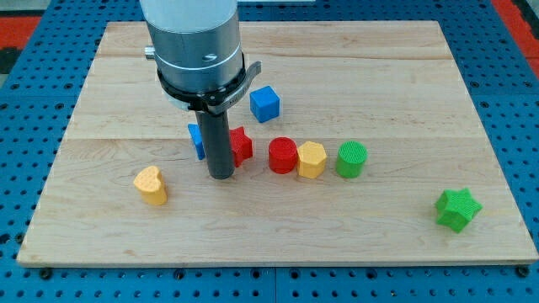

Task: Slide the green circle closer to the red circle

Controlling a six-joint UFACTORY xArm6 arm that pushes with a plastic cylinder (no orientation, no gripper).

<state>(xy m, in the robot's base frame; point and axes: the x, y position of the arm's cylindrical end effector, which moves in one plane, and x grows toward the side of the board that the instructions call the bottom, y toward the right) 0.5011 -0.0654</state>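
Observation:
The green circle (351, 159) stands right of centre on the wooden board. The red circle (283, 156) stands to its left, with a yellow hexagon (311, 160) between them, touching or nearly touching both. My tip (221, 175) rests on the board to the left of the red circle, just in front of a red star (242, 146) that the rod partly hides. The tip is well left of the green circle and touches neither circle.
A blue block (196, 140) is partly hidden behind the rod. A blue cube (264, 103) sits above the red circle. A yellow heart (151, 185) lies at lower left. A green star (457, 209) lies at lower right near the board's edge (505, 257).

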